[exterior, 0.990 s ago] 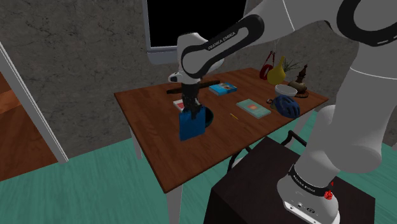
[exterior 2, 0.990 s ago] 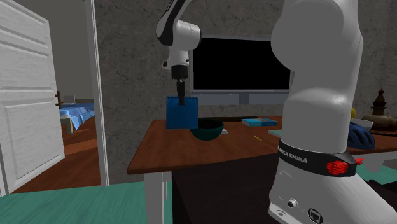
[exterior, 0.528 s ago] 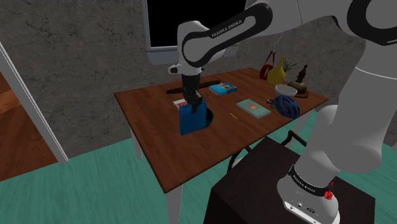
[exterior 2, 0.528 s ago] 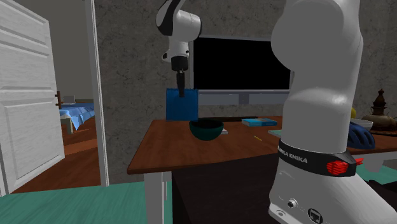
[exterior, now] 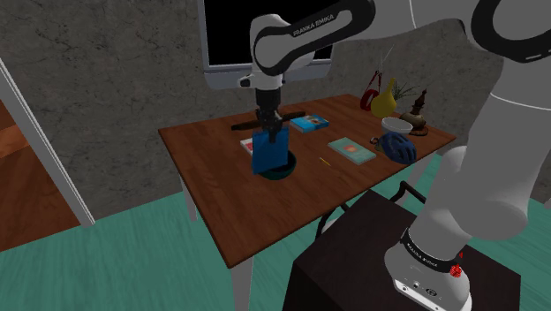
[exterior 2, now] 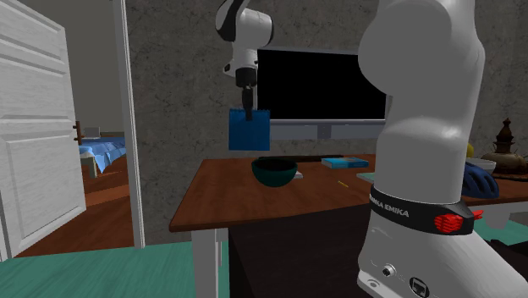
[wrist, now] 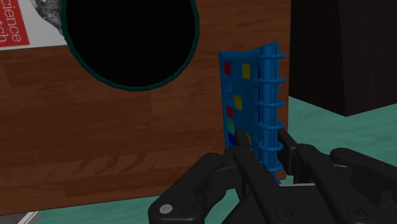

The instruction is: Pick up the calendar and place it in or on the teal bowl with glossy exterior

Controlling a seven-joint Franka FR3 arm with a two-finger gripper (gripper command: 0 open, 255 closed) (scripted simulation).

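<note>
The gripper (exterior: 267, 125) hangs above the table (exterior: 221, 199) with its fingers (wrist: 289, 149) clamped on the blue calendar (exterior: 269, 152). In the wrist view they clasp it at its spiral-bound edge, and the tips are partly covered by the calendar (wrist: 251, 102) itself, so the exact contact is hard to see. The calendar's sheet shows at a steep slant there, with a few coloured squares.

From the shoulder view the calendar hangs in front of the bowl (exterior: 283, 170) and hides most of it; only a dark rim shows below and beside it. In the second exterior view the calendar (exterior 2: 250, 129) is in the air, clear of the bowl (exterior 2: 274, 172), higher and a little toward that view's left. Whether it is over the bowl's opening cannot be told.

In the wrist view the bowl (wrist: 130, 38) lies beside the calendar, its inside plain black and its far rim cut off by the frame.

The arm's base (exterior 2: 423, 144) covers much of the table's right part in the second exterior view
</note>
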